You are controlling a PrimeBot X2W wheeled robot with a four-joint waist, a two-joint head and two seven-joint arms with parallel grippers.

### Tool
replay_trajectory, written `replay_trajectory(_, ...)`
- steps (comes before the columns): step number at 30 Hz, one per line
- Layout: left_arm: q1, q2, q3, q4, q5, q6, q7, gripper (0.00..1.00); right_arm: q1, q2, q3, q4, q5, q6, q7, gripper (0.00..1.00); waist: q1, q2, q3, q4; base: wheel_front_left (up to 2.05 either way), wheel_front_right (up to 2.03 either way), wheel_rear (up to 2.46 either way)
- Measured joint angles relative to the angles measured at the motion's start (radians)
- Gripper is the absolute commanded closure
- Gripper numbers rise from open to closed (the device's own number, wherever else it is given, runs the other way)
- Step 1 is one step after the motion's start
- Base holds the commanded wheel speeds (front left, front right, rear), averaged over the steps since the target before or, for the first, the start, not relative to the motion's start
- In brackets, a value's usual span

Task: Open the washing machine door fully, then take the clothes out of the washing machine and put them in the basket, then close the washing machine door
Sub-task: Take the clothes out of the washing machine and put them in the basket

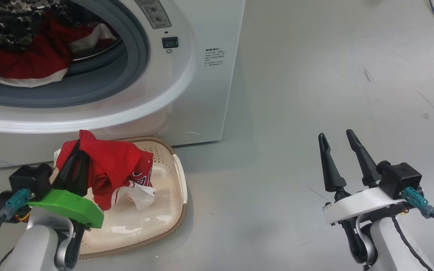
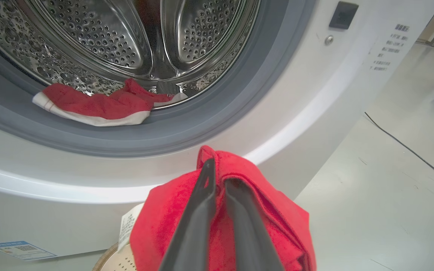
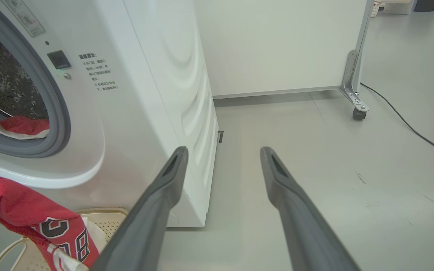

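The white washing machine (image 1: 198, 86) stands with its drum exposed; the door is out of view. A red garment with white trim (image 1: 28, 62) lies at the drum's lip (image 2: 96, 107). My left gripper (image 1: 78, 148) is shut on another red garment (image 1: 115, 165), which hangs above the cream basket (image 1: 171, 165) with its lower end drooping into it. In the left wrist view the fingers (image 2: 202, 210) pinch the red cloth (image 2: 164, 210). My right gripper (image 1: 335, 137) stands open over bare floor at the right, holding nothing.
A black cable (image 3: 409, 128) runs across the grey floor at the right. A white panel on a castor (image 3: 358, 113) stands behind the machine. A blue label (image 2: 19, 249) marks the machine's lower front corner.
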Motion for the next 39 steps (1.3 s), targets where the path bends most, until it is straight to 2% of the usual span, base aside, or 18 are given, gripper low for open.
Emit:
replay_trajectory(8, -0.044, 0.013, -0.032, 0.088, 0.033, 0.0, 0.021, 1.0, -0.036, 0.009, -0.007, -0.025, 0.0, 0.0, 0.0, 0.0, 0.0, 0.0, 0.08, -0.046, 0.0, 0.0, 0.0)
replay_trajectory(21, -0.098, 0.031, -0.007, 0.328, 0.057, 0.012, 0.035, 1.0, -0.075, 0.021, -0.027, -0.035, 0.0, 0.0, 0.0, 0.0, 0.0, 0.0, 0.187, -0.105, 0.0, 0.0, 0.0)
replay_trajectory(36, -0.14, 0.014, 0.019, 0.532, 0.022, 0.033, 0.036, 1.0, -0.084, 0.022, -0.038, -0.03, -0.01, 0.0, 0.0, 0.0, 0.0, 0.0, 0.202, -0.1, 0.0, 0.0, 0.0)
replay_trajectory(37, -0.145, 0.008, 0.022, 0.546, 0.008, 0.033, 0.046, 0.96, -0.085, 0.022, -0.038, -0.03, -0.01, 0.0, 0.0, 0.0, 0.0, 0.0, 0.202, -0.098, 0.0, 0.0, 0.0)
replay_trajectory(38, -0.148, 0.002, 0.024, 0.557, 0.001, 0.033, 0.053, 0.64, -0.086, 0.022, -0.039, -0.03, -0.01, 0.0, 0.0, 0.0, 0.0, 0.0, 0.202, -0.097, 0.0, 0.0, 0.0)
replay_trajectory(39, -0.155, -0.006, 0.022, 0.577, -0.001, 0.033, 0.056, 0.18, -0.091, 0.023, -0.041, -0.028, -0.011, 0.0, 0.0, 0.0, 0.0, 0.0, 0.201, -0.094, 0.0, 0.0, 0.0)
